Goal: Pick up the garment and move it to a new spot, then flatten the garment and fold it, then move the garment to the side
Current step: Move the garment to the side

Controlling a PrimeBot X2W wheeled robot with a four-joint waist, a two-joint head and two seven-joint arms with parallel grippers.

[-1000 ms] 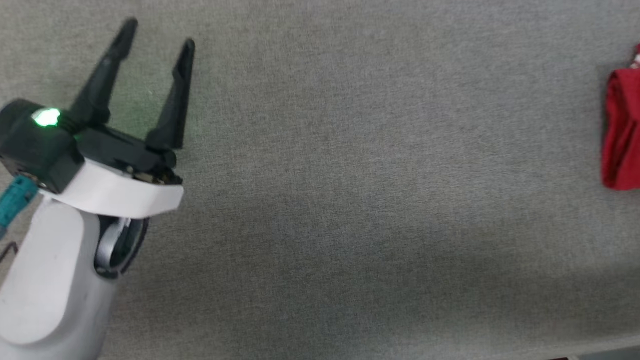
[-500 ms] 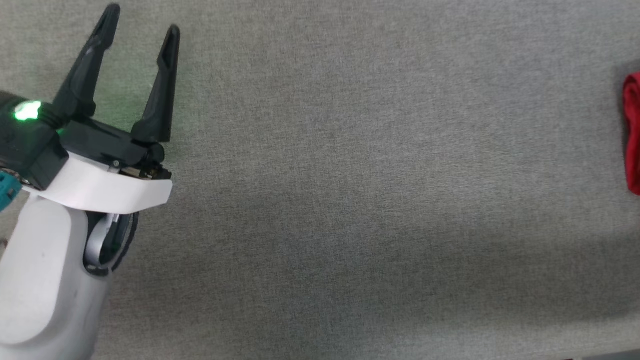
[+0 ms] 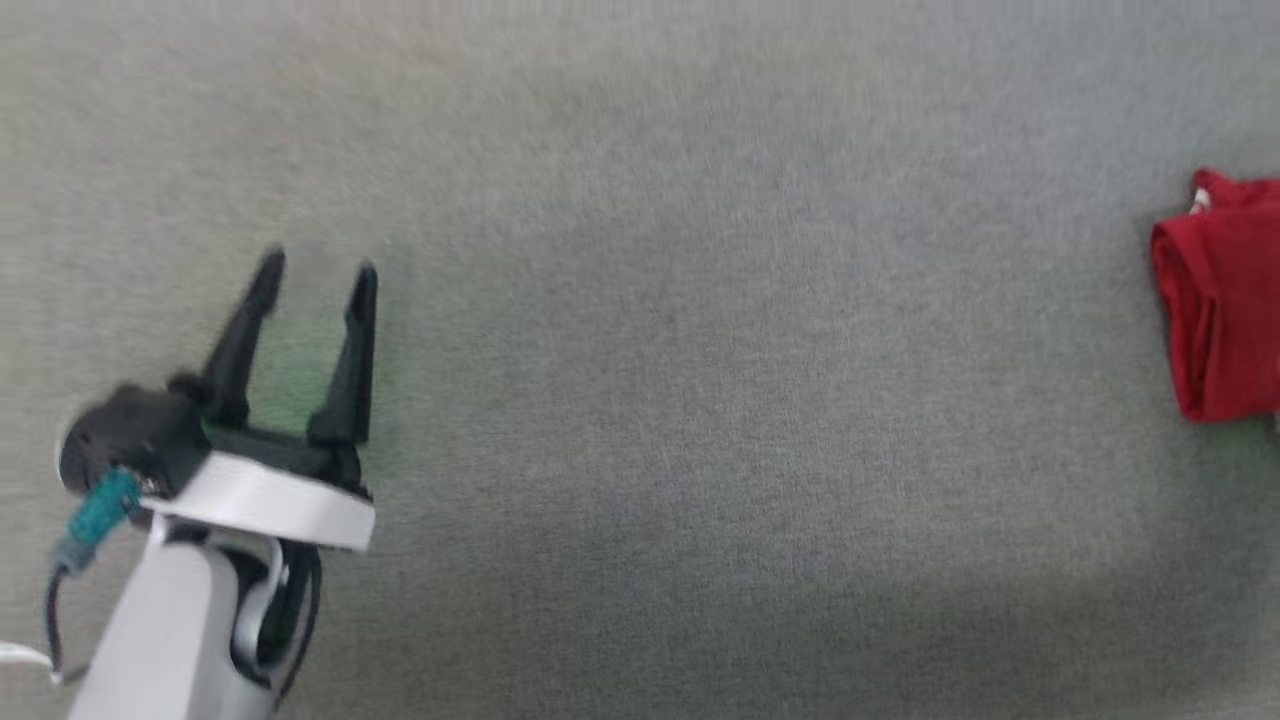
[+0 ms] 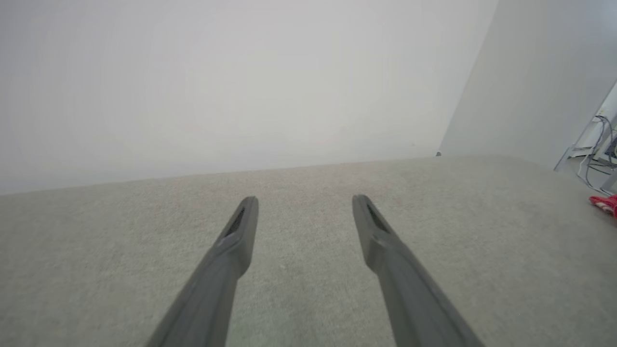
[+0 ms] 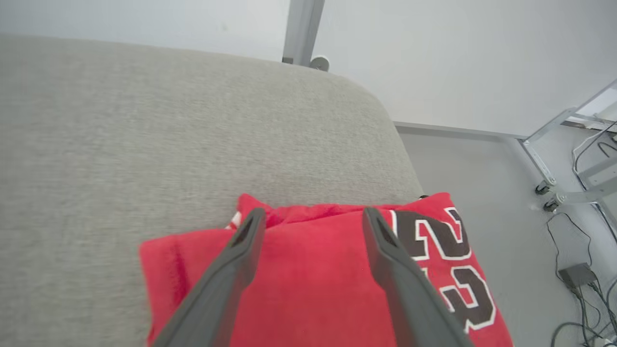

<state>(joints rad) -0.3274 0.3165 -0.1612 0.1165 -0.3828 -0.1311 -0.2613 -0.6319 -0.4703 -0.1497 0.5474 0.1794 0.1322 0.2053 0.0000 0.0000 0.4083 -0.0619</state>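
Red garment (image 5: 308,270), black white-edged "23"; grey fabric surface (image 3: 700,400).

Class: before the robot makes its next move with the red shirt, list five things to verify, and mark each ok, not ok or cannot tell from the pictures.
1. Garment folded: ok, a compact red bundle with "23" facing up.
2. Garment at the side of the gray surface: ok, near its rounded corner.
3. Right gripper open: ok, fingers apart over the garment.
4. Right gripper clear of the cloth: cannot tell.
5. Left gripper open and empty: ok, above bare surface.
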